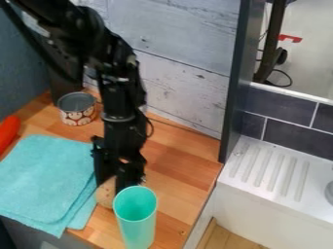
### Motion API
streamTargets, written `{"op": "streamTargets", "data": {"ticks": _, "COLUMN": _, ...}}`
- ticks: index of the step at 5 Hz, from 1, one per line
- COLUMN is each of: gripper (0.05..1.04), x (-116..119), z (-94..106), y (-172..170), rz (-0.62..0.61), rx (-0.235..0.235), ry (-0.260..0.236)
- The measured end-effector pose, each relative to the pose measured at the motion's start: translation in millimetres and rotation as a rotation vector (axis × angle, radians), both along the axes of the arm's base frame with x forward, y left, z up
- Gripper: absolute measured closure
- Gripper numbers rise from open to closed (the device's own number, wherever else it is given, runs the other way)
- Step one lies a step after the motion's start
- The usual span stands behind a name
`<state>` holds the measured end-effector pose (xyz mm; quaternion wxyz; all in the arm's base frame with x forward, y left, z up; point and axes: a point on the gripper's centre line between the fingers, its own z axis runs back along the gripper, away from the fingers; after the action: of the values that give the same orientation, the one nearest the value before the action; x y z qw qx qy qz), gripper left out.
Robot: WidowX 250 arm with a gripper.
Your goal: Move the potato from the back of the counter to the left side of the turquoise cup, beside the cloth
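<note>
Fingers point down at a rounded, speckled brown thing on the bench; whether they are spread, pressed together or pinching it, I cannot tell. The brown thing lies right at their tips and a little to the view's left, with its upper part among the black parts of the gripper. Its long axis is unclear, since much of it is hidden.

Just in front of it, towards the view's lower right, a turquoise cup stands upright, mouth up, its rim overlapping the brown thing's near side in the view. Whether cup and brown thing touch, I cannot tell. A folded turquoise cloth lies flat beside them on the left. Farther back, near the wall, is a can with a patterned label; a red thing lies at the far left edge.
</note>
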<state>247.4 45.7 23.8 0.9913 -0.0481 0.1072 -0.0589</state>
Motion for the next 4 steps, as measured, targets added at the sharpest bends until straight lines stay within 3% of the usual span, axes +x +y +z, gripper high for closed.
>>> {"op": "streamTargets", "data": {"ticks": 2, "gripper": 0.437, "x": -0.9, "z": -8.5, "y": 6.5, "rz": 0.014, "rx": -0.032, "ry": -0.025}}
{"op": "streamTargets", "data": {"ticks": 3, "gripper": 0.357, "x": 0.0, "z": -9.8, "y": 5.5, "rz": 0.006, "rx": -0.041, "ry": -0.029}}
{"op": "streamTargets", "data": {"ticks": 4, "gripper": 0.095, "x": 0.6, "z": -9.7, "y": 3.6, "rz": 0.04, "rx": -0.047, "ry": -0.03}}
